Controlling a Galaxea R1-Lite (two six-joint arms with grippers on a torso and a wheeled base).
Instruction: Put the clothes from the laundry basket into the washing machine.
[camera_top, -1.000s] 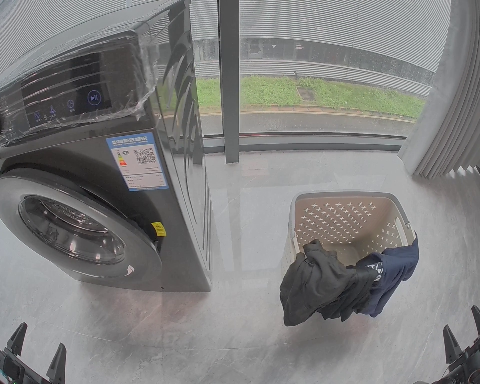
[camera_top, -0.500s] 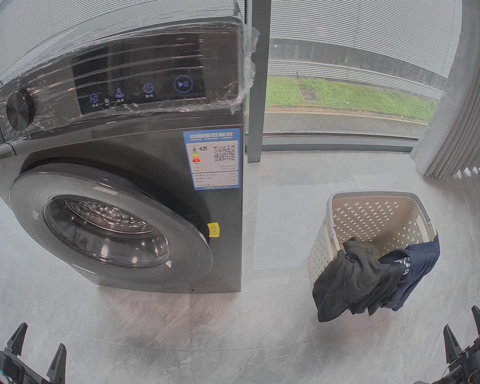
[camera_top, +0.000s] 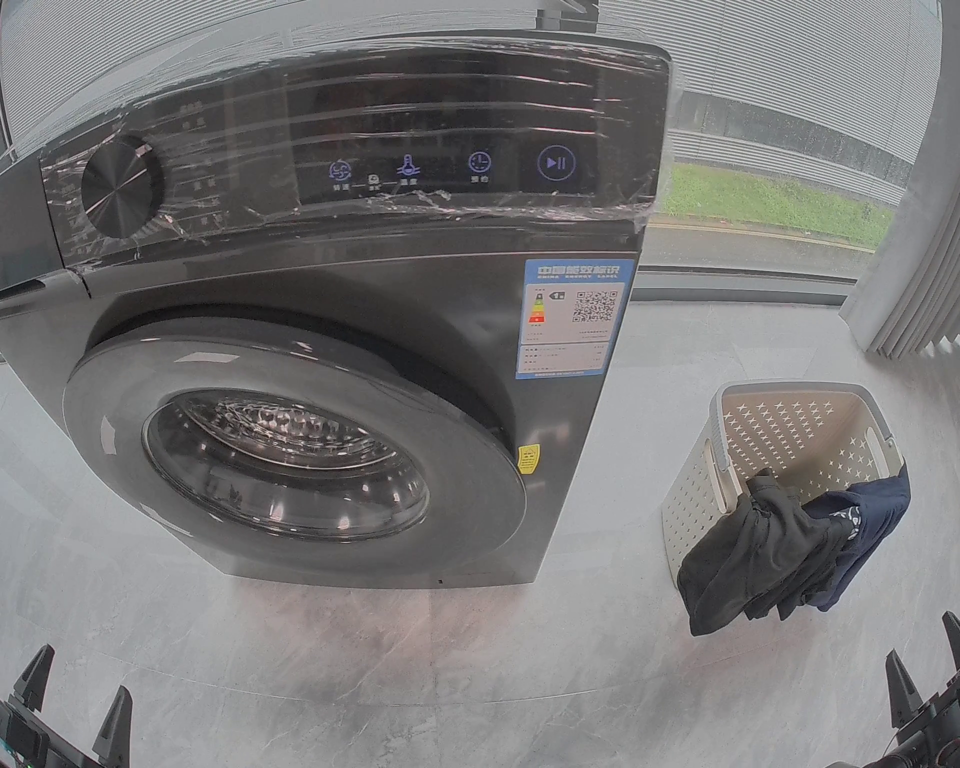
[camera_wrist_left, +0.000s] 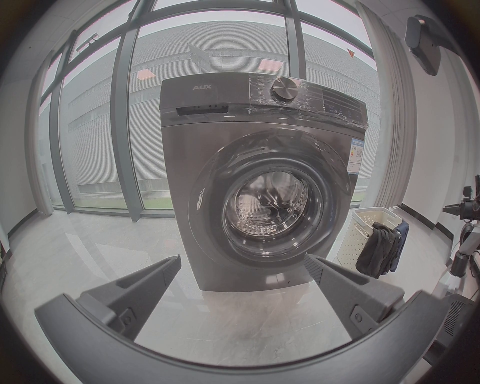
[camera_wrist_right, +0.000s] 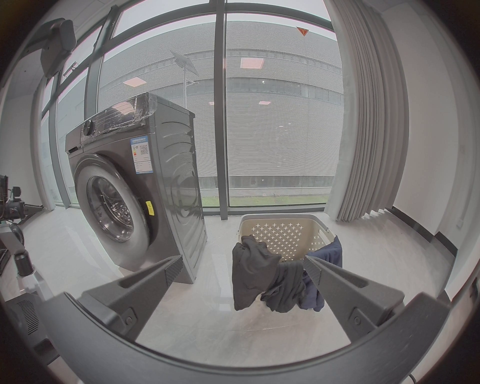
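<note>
**Black and navy clothes on basket rim: right arm nearer, door shut**

Black garment (camera_top: 757, 555) is draped over the near rim of the laundry basket (camera_top: 800, 405), bulk hanging down the outside wall, long axis roughly vertical. Navy garment (camera_top: 872, 520) hangs the same way over the near right corner, touching the black one. Both look soft and crumpled, no obvious edge to grab; the fold over the rim looks like the best pinch spot. Rest of the basket interior looks mostly bare.

Basket stands on the grey floor (camera_top: 450, 660), to the right of the washing machine (camera_top: 400, 290) and apart from it.

Key relation: clothes lie ahead of the right pincer (camera_top: 920, 637) and slightly to its left. Left pincer (camera_top: 80, 672) is well apart from them, on the far side. So the right arm takes the pick. Both pincers are spread wide, nothing in them, low at the near edge, touching nothing.

Left pincer faces the round door (camera_wrist_left: 272, 207) almost head-on. Door looks closed, drum visible through the glass. My read: it has to come open before any garment goes in, and the left arm is placed for that.

Behind: window (camera_wrist_right: 280, 125), curtain (camera_wrist_right: 372, 115) to the right.
</note>
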